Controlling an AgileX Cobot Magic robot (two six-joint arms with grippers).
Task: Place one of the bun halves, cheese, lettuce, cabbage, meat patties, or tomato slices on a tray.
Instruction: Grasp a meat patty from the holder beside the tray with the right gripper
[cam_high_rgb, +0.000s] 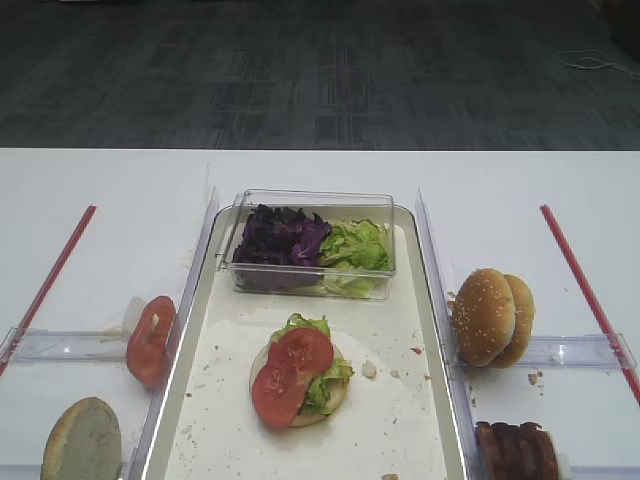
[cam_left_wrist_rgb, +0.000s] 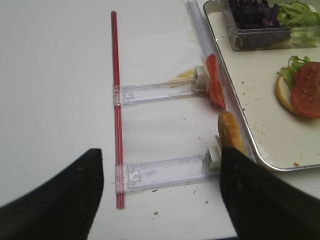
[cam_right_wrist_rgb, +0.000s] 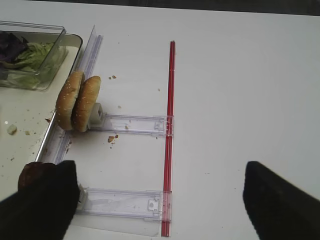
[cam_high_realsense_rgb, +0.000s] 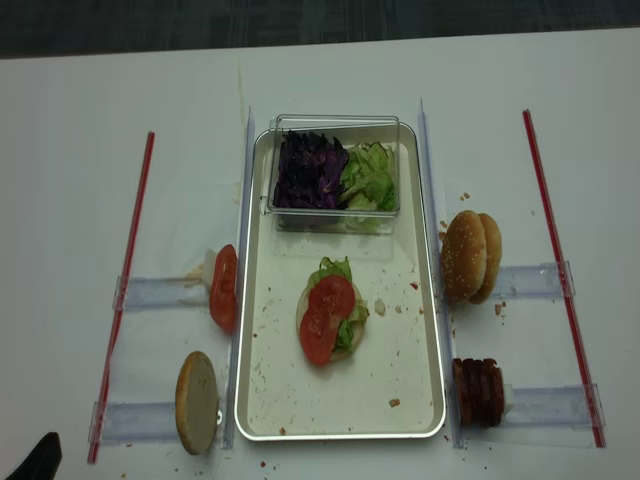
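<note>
The cream tray (cam_high_rgb: 225, 400) holds a bun half with lettuce (cam_high_rgb: 325, 380) and two tomato slices (cam_high_rgb: 290, 375) stacked on it. At its far end, a clear box (cam_high_rgb: 310, 205) contains cabbage (cam_high_rgb: 282, 238) and more lettuce (cam_high_rgb: 357, 245). Left of the tray, a tomato slice (cam_left_wrist_rgb: 215, 87) and a bun half (cam_left_wrist_rgb: 231, 132) stand on edge. Two bun halves (cam_right_wrist_rgb: 77, 101) and meat patties (cam_high_realsense_rgb: 480, 392) stand to the right. My left gripper (cam_left_wrist_rgb: 161, 167) is open above the table, beside that bun half. My right gripper (cam_right_wrist_rgb: 160, 182) is open too, near the patties (cam_right_wrist_rgb: 31, 175). No cheese shows.
Red strips (cam_high_realsense_rgb: 125, 290) (cam_high_realsense_rgb: 555, 260) run along both sides of the table, with clear plastic holders (cam_right_wrist_rgb: 125, 202) (cam_left_wrist_rgb: 160, 172) reaching from them toward the tray. Crumbs lie on the tray and by the right buns. A dark gripper tip (cam_high_realsense_rgb: 38, 458) shows at the bottom left corner.
</note>
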